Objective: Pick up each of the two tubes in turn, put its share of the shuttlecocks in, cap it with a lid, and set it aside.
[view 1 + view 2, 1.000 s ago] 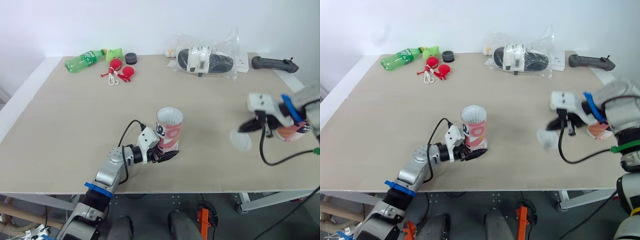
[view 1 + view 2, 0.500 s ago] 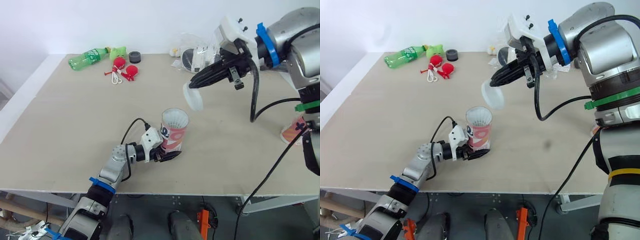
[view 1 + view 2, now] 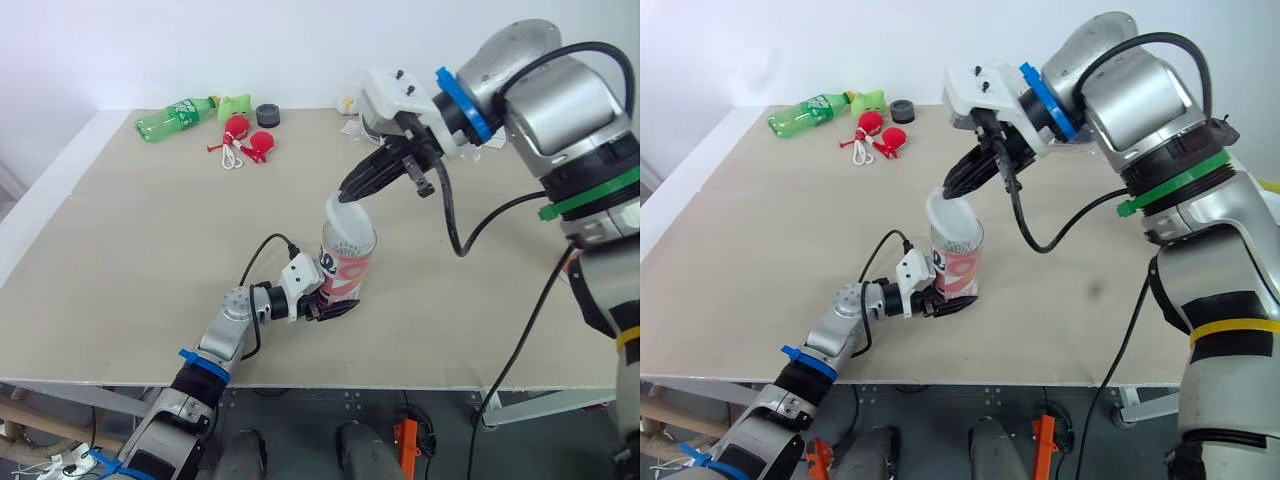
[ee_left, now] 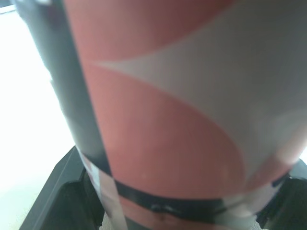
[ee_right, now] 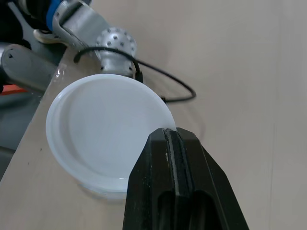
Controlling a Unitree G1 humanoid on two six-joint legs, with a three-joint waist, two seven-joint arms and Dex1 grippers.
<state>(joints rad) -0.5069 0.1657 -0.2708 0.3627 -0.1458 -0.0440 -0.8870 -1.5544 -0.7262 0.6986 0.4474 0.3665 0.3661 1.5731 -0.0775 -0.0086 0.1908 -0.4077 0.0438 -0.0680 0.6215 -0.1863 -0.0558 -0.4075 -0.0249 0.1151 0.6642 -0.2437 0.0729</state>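
Note:
A pink and white tube (image 3: pixel 346 268) stands upright near the table's front edge, with white showing in its open mouth. My left gripper (image 3: pixel 330 304) is shut on the tube's base; up close, the tube's wall (image 4: pixel 168 120) sits between the fingers. My right gripper (image 3: pixel 347 194) reaches in from the right, just above the tube. It is shut on the rim of a translucent white lid (image 3: pixel 343 213), which hangs tilted over the tube's far-left rim. The lid (image 5: pixel 105 129) is pinched at its edge by the black fingers (image 5: pixel 172 182).
At the table's far left lie a green bottle (image 3: pixel 175 117), a green toy (image 3: pixel 232 105), a black round cap (image 3: pixel 266 115) and red balls on a white cord (image 3: pixel 245 145). My right arm spans the right side above the table. The table's front edge is close to the tube.
My right gripper has swung from the far right, over the table, to just above the tube, with the lid in it. The left gripper and the tube have stayed put.

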